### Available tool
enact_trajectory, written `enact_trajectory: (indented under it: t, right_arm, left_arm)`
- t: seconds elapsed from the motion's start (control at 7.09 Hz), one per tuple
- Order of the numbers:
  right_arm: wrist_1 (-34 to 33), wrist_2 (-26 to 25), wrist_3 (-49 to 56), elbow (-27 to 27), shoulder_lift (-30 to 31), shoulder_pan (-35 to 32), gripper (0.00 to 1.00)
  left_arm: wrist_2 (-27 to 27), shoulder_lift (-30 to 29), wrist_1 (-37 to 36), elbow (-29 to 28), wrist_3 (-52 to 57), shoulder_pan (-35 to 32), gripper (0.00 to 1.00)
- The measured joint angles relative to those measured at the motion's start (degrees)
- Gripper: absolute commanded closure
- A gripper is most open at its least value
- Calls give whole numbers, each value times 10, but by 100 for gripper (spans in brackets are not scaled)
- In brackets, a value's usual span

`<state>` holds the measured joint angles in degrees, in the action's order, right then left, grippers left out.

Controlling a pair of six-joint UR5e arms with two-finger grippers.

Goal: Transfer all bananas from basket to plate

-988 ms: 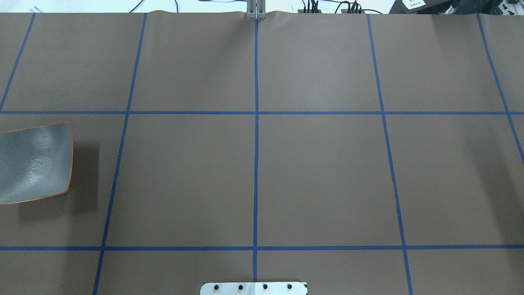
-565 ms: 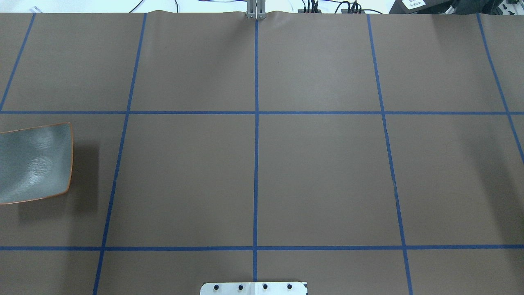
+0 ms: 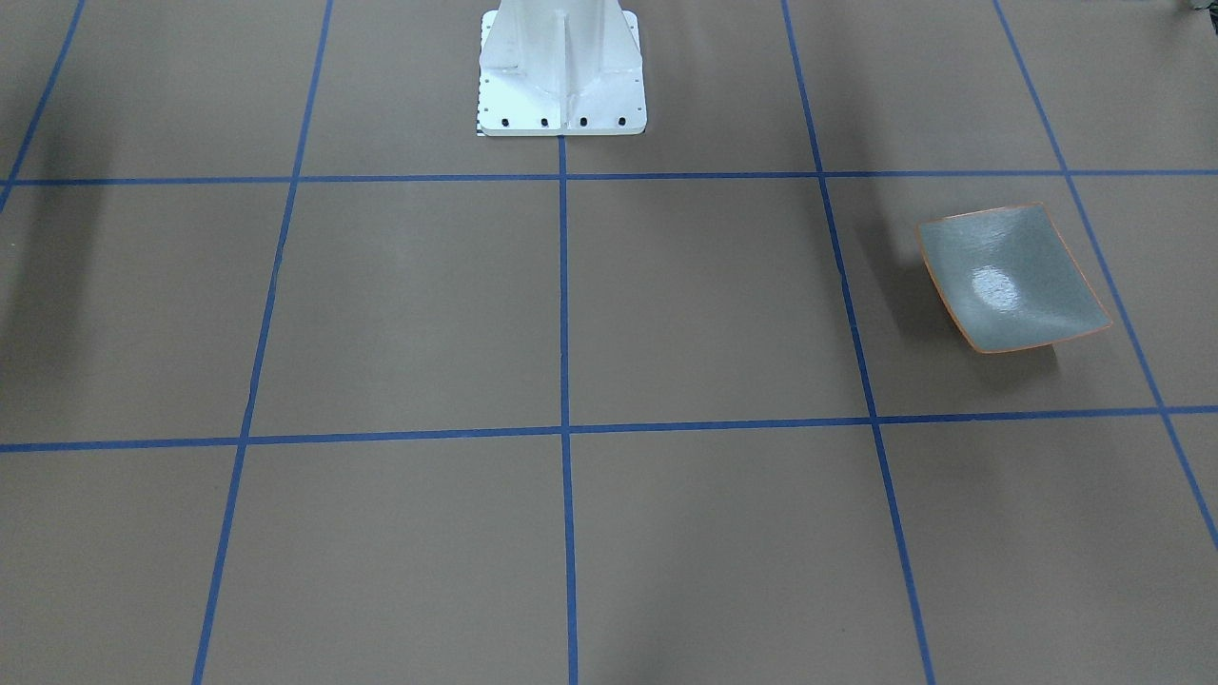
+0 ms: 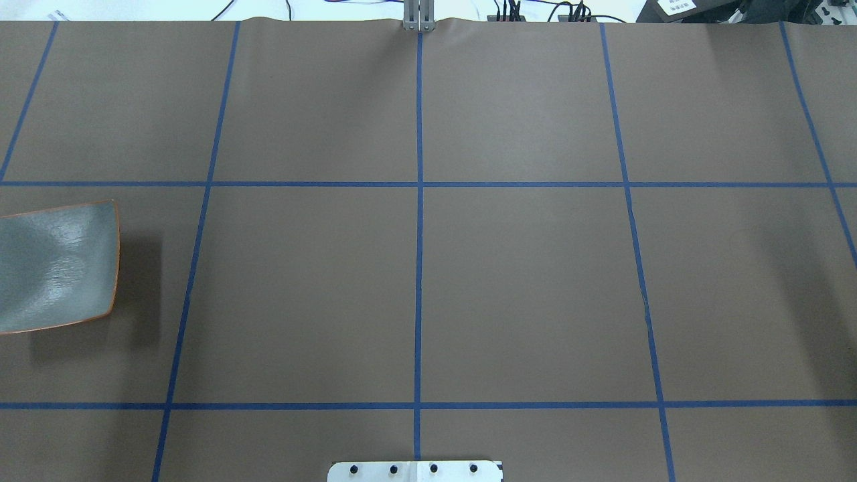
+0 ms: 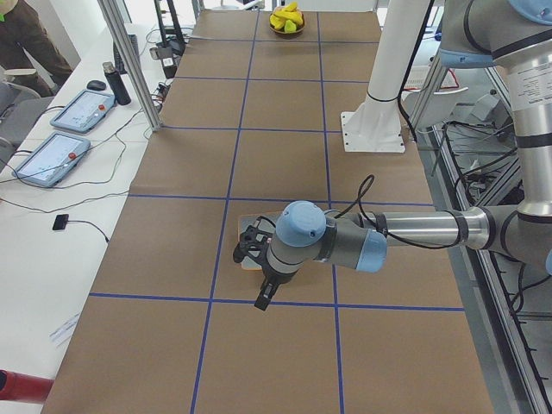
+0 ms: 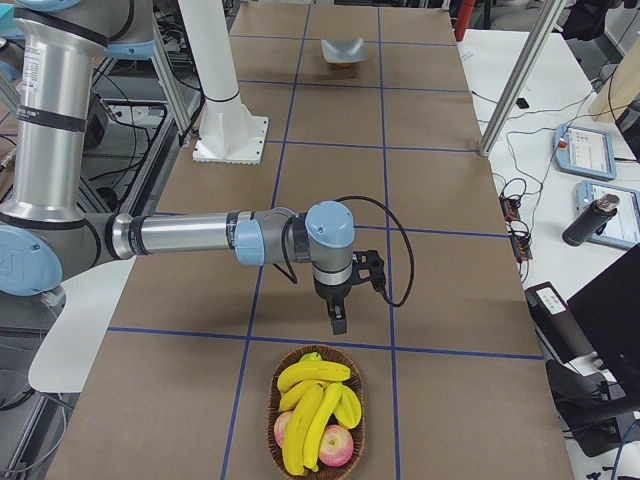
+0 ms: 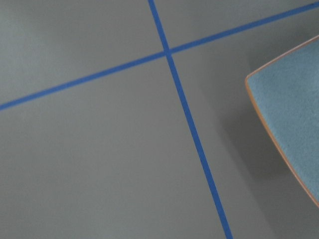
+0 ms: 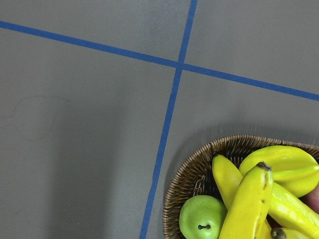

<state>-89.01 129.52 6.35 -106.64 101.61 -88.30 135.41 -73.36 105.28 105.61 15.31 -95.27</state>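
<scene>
Bananas all piled in the wicker basket, which sits at the table's right end, close to the end edge. Same basket also holds a green apple and reddish apples. None of the bananas is on the plate.

Plate is bare and sits near the left end edge of the table, well apart from the basket, one rim raised and casting a shadow. It is cut off by the frame in the overhead view.

Right gripper points down, hanging above the table just beside the basket rim on the side toward the table's middle, not touching the fruit; cannot tell if its fingers are parted or closed, it shows in a side view only. Left gripper points down over the table near the plate, arm stretched low across it; finger state also cannot be told.

Blue tape lines grid the brown cover. White pedestal stands at the robot-side edge, mid-table
</scene>
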Motion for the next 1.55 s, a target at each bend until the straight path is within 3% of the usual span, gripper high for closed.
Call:
enact_trajectory:
  t: [0.28,0.56,1.13,1.55]
  right_arm:
    - [22,-10,0,2,31,-1,0]
    - [87,-31,-31,39,61,-1,1]
    - [206,-59,-182,67,108,20,3]
    - [231,-103,-231,71,122,59,3]
  left_arm:
    - [0,0,19,-1,-1,0,0]
    - [0,4,26,-1,-1,-1,0]
    - [5,15,28,-2,1,-1,0]
    - [33,29,28,-5,3,-1,0]
